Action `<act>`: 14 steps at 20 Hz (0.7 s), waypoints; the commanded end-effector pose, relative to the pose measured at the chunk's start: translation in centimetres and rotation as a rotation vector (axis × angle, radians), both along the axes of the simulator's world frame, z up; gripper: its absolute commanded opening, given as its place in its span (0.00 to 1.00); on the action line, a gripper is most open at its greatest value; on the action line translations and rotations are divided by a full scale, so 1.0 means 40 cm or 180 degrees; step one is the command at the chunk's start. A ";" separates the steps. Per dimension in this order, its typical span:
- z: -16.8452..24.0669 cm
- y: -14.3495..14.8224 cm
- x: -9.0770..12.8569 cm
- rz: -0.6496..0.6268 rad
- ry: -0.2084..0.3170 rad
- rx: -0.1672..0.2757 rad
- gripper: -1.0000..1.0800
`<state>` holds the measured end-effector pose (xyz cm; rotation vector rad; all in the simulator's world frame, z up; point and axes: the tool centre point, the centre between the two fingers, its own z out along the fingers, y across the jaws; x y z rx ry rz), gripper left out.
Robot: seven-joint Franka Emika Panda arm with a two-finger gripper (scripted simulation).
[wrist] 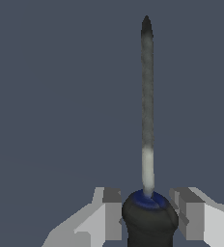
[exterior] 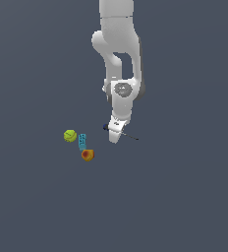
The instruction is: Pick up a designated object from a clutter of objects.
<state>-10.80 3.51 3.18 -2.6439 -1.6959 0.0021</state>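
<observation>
1. Your arm (exterior: 120, 54) reaches straight down over the desk (exterior: 185, 197).
2. The hand (wrist: 148, 217) has its fingers on both sides of the screwdriver (wrist: 147, 120) handle; can't tell if they're actually clamping it.
3. Ball (exterior: 70, 135), teal block (exterior: 82, 141) and orange fruit (exterior: 88, 155) sit clustered toward the exterior view's left.

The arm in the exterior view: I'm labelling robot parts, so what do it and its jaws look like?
The arm is smooth, rounded and white-grey, with a darker grey round joint cap. The gripper has blocky light-grey jaws with darker grey inner pads. No cables or markings show.
</observation>
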 end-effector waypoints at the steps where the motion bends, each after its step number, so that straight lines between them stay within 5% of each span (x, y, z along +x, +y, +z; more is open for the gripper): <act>1: 0.027 0.003 0.008 0.0000 -0.0004 0.0000 0.00; 14: 0.268 0.034 0.076 0.0006 -0.0002 0.0006 0.00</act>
